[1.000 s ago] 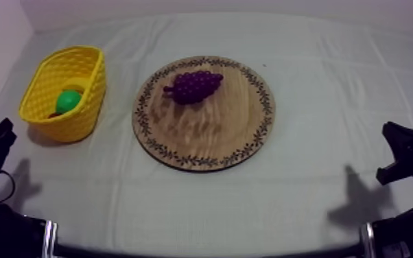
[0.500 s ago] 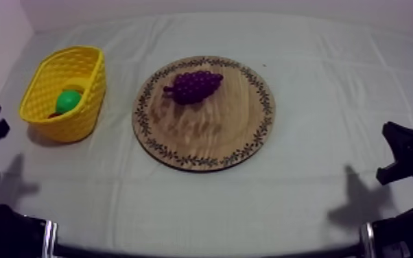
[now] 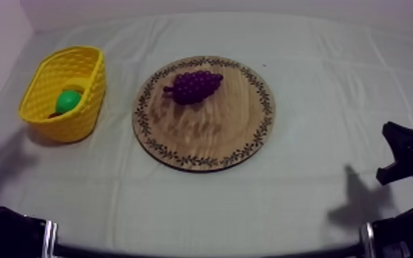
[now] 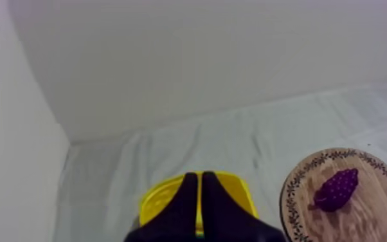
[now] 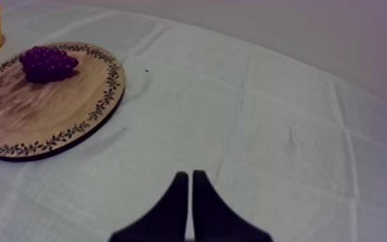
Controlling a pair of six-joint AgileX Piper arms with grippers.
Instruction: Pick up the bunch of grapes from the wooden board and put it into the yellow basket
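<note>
The left pincer (image 4: 200, 180) is pressed together, holding nothing, above the yellow basket (image 3: 79, 123). The bunch of grapes (image 3: 194, 86) lies on the wooden board (image 3: 209, 130). The right pincer (image 5: 191, 177) is together too, over the surface (image 5: 286, 129).

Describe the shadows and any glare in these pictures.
Top view: soft, even light; the yellow basket throws a faint shadow on the cloth at its base; pale sheen on the wooden board. Right wrist view: the bunch of grapes darkens the board beside it.

Grained wooden board (image 3: 209, 134), latticed plastic basket (image 3: 92, 96), creased matt cloth (image 3: 319, 62)
</note>
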